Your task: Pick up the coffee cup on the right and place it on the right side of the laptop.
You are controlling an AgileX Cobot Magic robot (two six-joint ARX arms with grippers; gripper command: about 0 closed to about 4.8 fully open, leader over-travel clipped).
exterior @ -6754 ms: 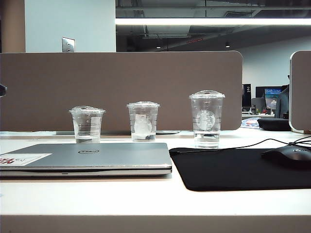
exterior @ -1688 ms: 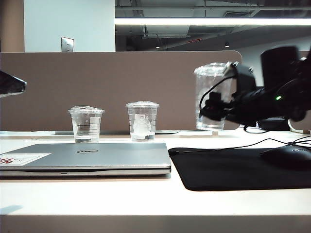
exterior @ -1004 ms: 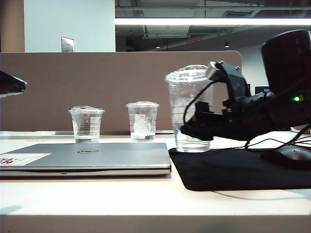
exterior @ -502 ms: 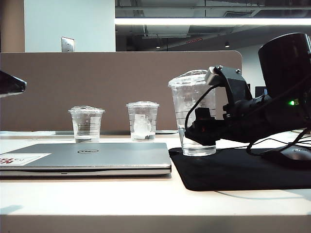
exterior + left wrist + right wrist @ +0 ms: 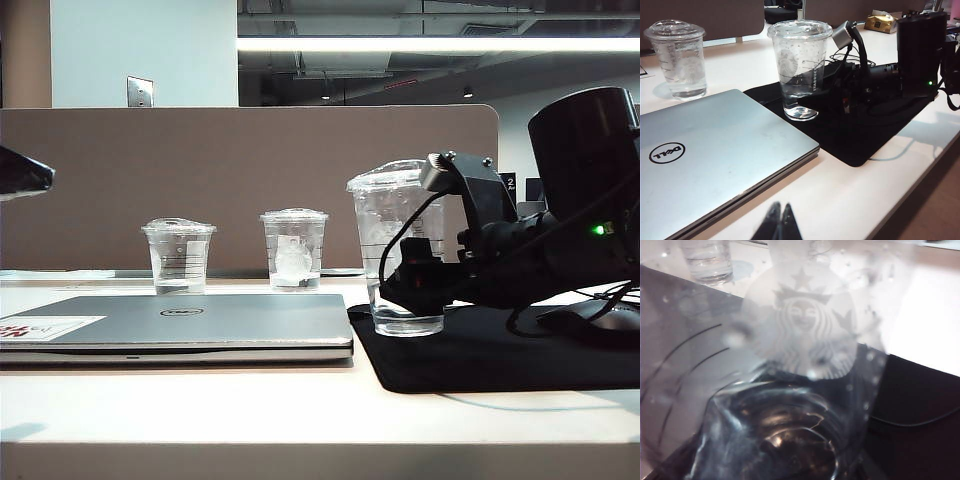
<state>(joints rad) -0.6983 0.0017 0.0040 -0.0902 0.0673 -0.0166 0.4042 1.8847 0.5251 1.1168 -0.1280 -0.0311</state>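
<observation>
The coffee cup (image 5: 395,235), a tall clear cup with a domed lid and a round white logo, stands upright just right of the silver Dell laptop (image 5: 200,320). Its base is down at the black mouse pad (image 5: 500,360). My right gripper (image 5: 405,285) reaches in from the right and is shut on the cup's lower half. In the left wrist view the cup (image 5: 799,65) is beside the laptop (image 5: 705,160) corner. The cup (image 5: 800,340) fills the right wrist view and hides the fingers. My left gripper (image 5: 781,220) hangs shut and empty over the table's front edge.
Two shorter clear cups (image 5: 179,256) (image 5: 294,249) stand behind the laptop, against the brown partition (image 5: 250,170). A black mouse (image 5: 600,318) and its cable lie on the pad behind my right arm.
The right gripper has come down with the coffee cup: its base has sunk from a little above the mouse pad to the pad's surface. The left gripper has moved slightly.
</observation>
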